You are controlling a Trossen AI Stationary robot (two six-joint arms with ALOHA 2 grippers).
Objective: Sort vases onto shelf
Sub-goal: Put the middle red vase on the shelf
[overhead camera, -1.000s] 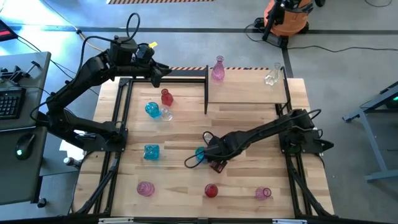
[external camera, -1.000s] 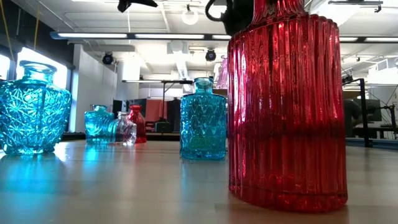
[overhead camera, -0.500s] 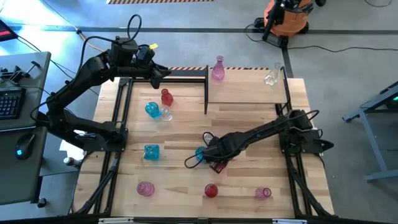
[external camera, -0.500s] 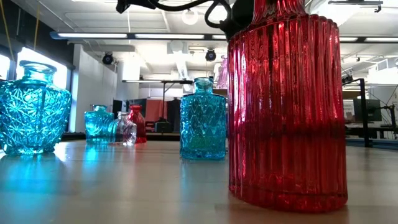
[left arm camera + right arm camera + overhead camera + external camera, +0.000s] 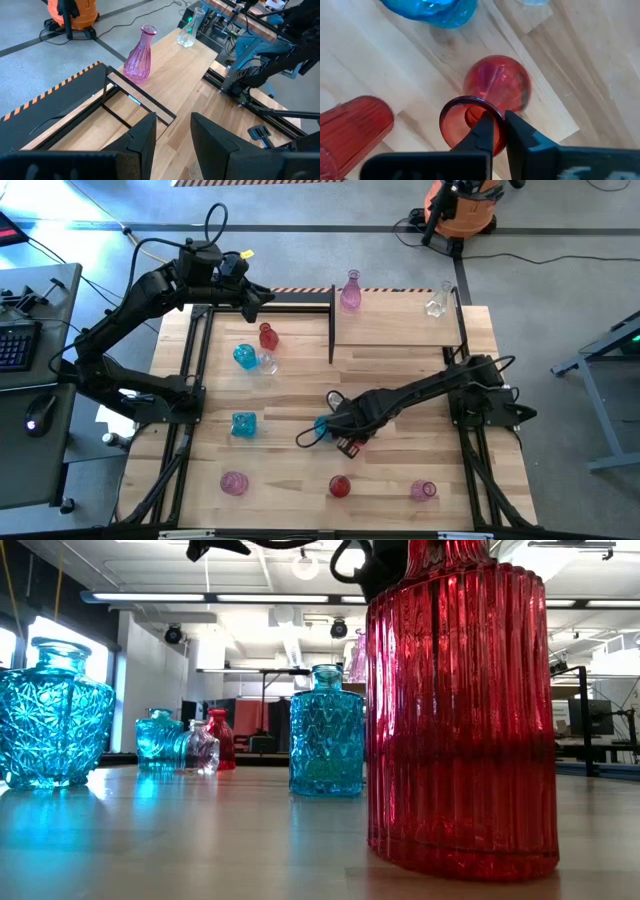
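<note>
Vases are mostly standing scattered on the planked wooden surface [image 5: 290, 390]; only a pink tall-necked glass vase [image 5: 350, 290] and a clear glass bottle [image 5: 437, 301] are sitting on the pale wood shelf [image 5: 400, 330]. My right claw [image 5: 499, 131] is pinching the thin rim of a red flared-neck glass vase [image 5: 490, 102] near the surface's middle. Gripping only the lip, I am risking it swinging, slipping or knocking the red ribbed glass vase [image 5: 350, 130] beside it. My left claw [image 5: 172, 132] is hovering spread at the far left.

shelf [image 5: 400, 330] at 1 o'clock: pale board, black bars; pink tall-necked vase [image 5: 350, 291] and clear vase [image 5: 437, 302] upright along its far edge. other vases scattered on tabletop.
</note>
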